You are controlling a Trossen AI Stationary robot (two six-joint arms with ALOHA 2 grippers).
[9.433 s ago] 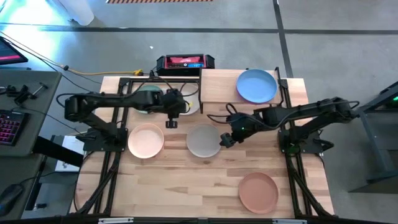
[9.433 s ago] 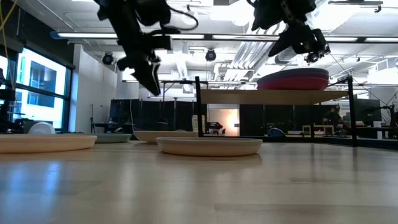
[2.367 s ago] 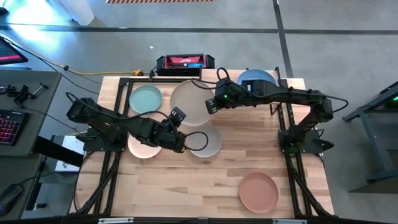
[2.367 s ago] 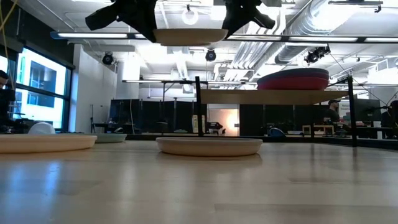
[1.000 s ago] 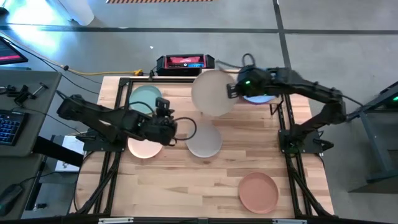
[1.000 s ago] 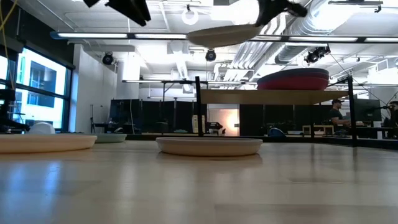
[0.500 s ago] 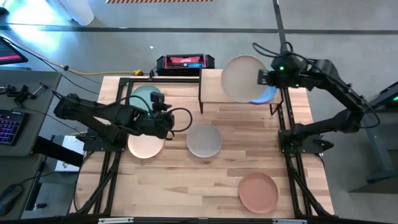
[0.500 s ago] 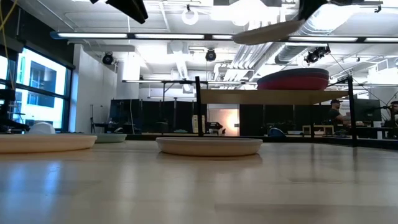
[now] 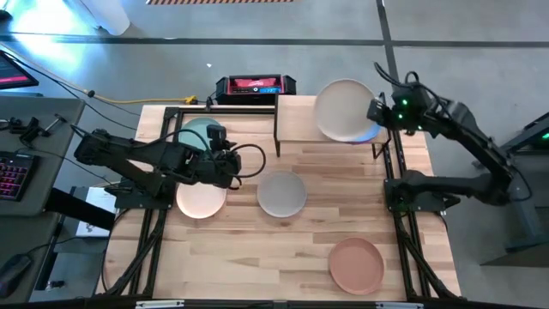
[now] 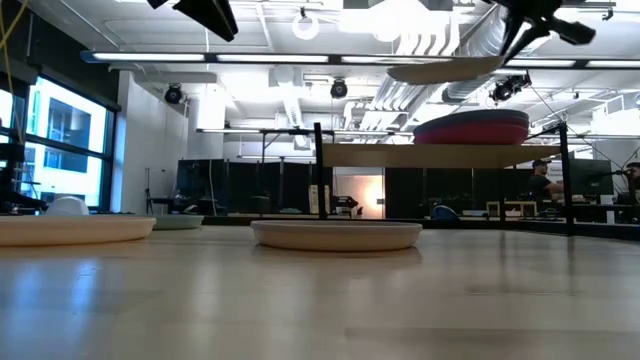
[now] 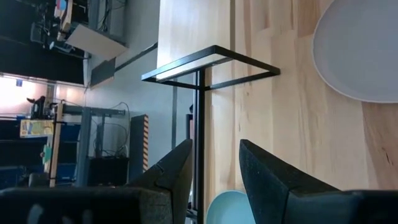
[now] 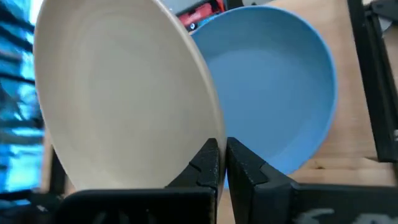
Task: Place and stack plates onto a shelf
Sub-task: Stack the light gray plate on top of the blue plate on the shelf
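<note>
At upper right of the high view, right gripper (image 9: 375, 112) pinching cream-white plate (image 9: 344, 109) by its rim above blue plate (image 9: 370, 130) on shelf (image 9: 296, 120). Risk: released off-centre, sliding off. Left gripper (image 9: 233, 163), jaws apart, idle at left-centre.

Cream plate (image 9: 344, 109) over blue plate (image 12: 273, 106); grey plate (image 9: 281, 194), peach plate (image 9: 201, 197), teal plate (image 9: 198, 131), terracotta plate (image 9: 357, 265); pale wood shelf (image 9: 295, 118).

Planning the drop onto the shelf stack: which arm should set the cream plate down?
Right. The right gripper is shut on the cream plate, which hangs over the blue plate on the shelf. The left gripper is open and empty, near the teal plate.
</note>
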